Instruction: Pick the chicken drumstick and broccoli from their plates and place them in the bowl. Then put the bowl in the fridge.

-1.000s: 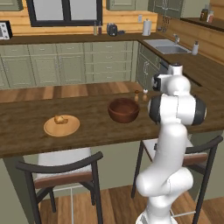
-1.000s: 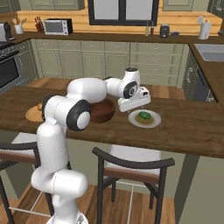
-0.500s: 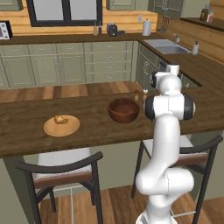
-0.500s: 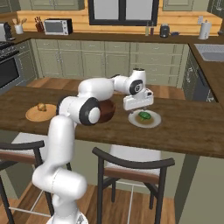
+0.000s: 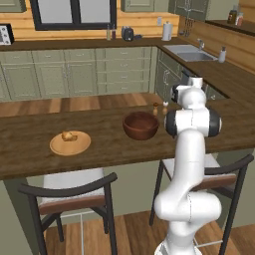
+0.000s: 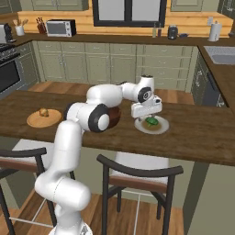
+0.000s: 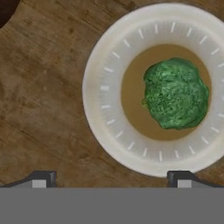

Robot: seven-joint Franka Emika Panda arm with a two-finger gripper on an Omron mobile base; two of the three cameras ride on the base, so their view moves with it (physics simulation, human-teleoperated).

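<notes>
two foods were yet to be moved, and the step in hand was the first pick: the bright green bumpy broccoli floret (image 7: 176,93) lay on the brown centre of the pale grey round plate (image 7: 103,87), on the dark wooden surface (image 6: 197,133). the tool (image 6: 146,110) hung just above that plate, and its two dark finger tips (image 7: 41,178) stood wide apart with nothing between them. from the hand camera the floret sat off to one side of the midline between the tips, not centred.

the small golden-brown chicken drumstick (image 5: 68,135) rested untouched on the tan wooden round plate (image 5: 70,145), well apart from the tool, and the deep dark reddish-brown wooden bowl (image 5: 141,125) stood between the two plates, seemingly with nothing in it.

judging from this, the next move called for sliding the tool sideways until the floret lay between the tips, then lowering and closing on it gently, since the lumpy shape could roll on the shallow plate. after that the carry to the bowl would be short.
</notes>
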